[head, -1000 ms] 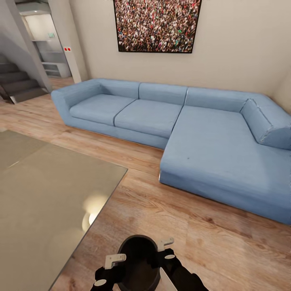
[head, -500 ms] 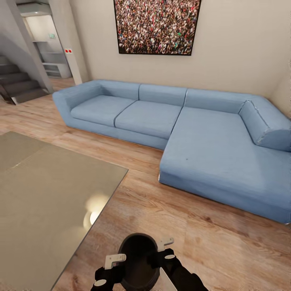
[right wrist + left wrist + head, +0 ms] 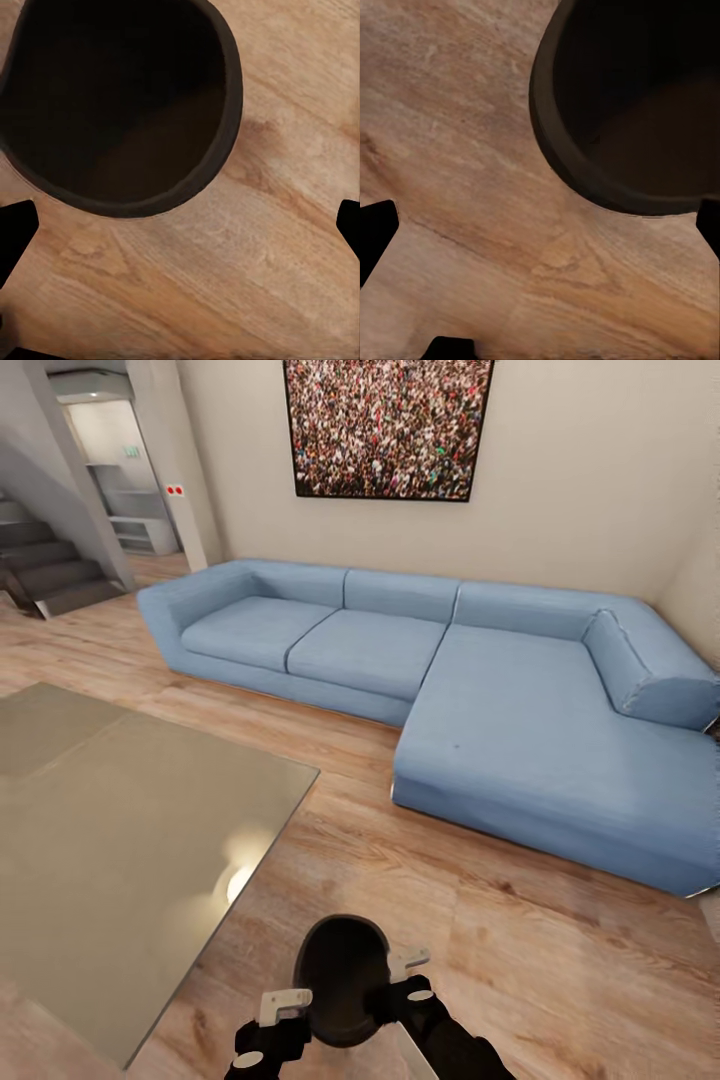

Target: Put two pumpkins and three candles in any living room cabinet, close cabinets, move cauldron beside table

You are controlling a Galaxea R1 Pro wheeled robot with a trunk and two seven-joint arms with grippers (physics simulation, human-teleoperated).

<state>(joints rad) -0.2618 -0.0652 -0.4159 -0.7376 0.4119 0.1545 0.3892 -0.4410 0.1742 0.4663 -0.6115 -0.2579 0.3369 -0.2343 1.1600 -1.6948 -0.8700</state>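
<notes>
My left gripper (image 3: 283, 1012) and right gripper (image 3: 410, 976) sit at either side of the cauldron (image 3: 343, 978), low in the head view. Both are spread wide: in each wrist view my dark fingertips stand far apart at the frame edges with only the wooden floor (image 3: 420, 880) between them, so I hold nothing. The cauldron stands on that floor, mouth up, just off the near corner of the table (image 3: 120, 840).

I judge the cauldron step about done, since the pot is already beside the table. Pumpkins, candles and the cabinet are nowhere here, so I cannot tell how those steps stand.

The wrist views give the cauldron's thick rim (image 3: 556, 150) and dark hollow (image 3: 112, 97) close up. The head view adds the table, then beyond the cauldron the blue sofa (image 3: 450, 690), and on the wall behind it a crowd picture (image 3: 388, 425).
</notes>
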